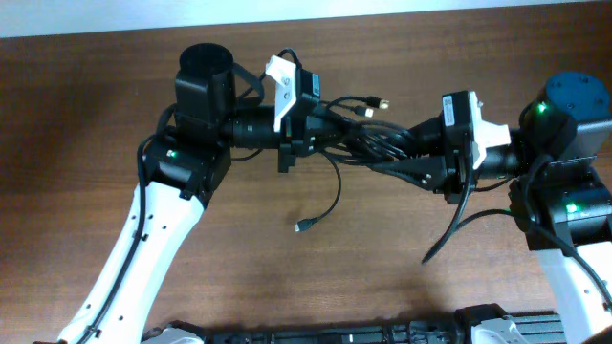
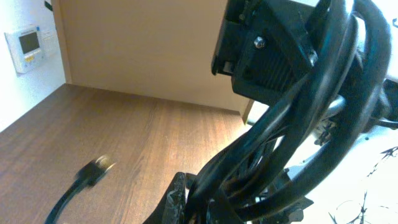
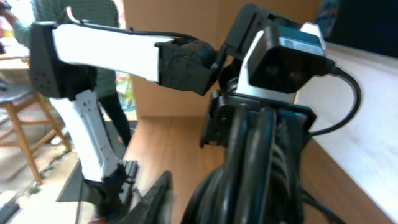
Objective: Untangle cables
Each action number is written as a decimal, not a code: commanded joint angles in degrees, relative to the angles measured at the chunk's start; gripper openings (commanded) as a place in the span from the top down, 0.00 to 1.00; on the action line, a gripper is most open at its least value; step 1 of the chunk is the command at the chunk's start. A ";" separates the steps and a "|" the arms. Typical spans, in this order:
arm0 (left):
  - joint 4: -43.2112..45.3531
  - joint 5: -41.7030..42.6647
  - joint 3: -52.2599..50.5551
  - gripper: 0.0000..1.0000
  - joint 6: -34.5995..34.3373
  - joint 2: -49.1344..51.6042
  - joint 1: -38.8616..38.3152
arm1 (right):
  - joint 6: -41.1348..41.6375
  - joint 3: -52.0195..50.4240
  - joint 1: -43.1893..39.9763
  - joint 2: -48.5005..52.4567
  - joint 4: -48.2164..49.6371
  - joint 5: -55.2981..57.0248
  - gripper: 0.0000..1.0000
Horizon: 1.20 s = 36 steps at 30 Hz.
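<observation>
Cables [image 1: 368, 143] bunched between both arms, light, limp, snag-prone, best taken near a loose plug end [image 1: 299, 226] — left gripper [image 1: 320, 134] clamped, seemingly on the bundle; right gripper [image 1: 397, 158] slightly open.

The cables [image 1: 368, 143] span the middle as a thick bundle between the left gripper [image 1: 323, 134] and the right gripper [image 1: 402, 158], blocking passage there. One strand [image 1: 337, 186] loops below it (plug [image 1: 301, 225] dangling), another trails by the right arm [image 1: 564, 205]. The table [image 1: 239, 277] in front and at far left lies open.
</observation>
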 commanded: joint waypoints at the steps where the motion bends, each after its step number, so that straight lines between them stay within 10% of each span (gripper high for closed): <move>1: 0.90 -1.40 0.48 1.00 -0.52 -0.09 0.15 | 0.24 0.44 0.55 0.15 -0.63 -2.43 0.13; 2: 0.83 -1.44 0.48 1.00 -0.76 -0.09 0.48 | 0.74 0.44 0.55 0.37 -1.05 -1.25 0.01; 15: -2.84 -29.29 0.48 1.00 -15.32 -0.09 5.79 | 25.07 0.44 0.55 2.67 -1.38 31.26 0.00; 36: -3.13 -37.53 0.48 1.00 -26.80 -0.07 -4.44 | 28.11 0.44 0.59 3.87 -1.53 19.87 0.00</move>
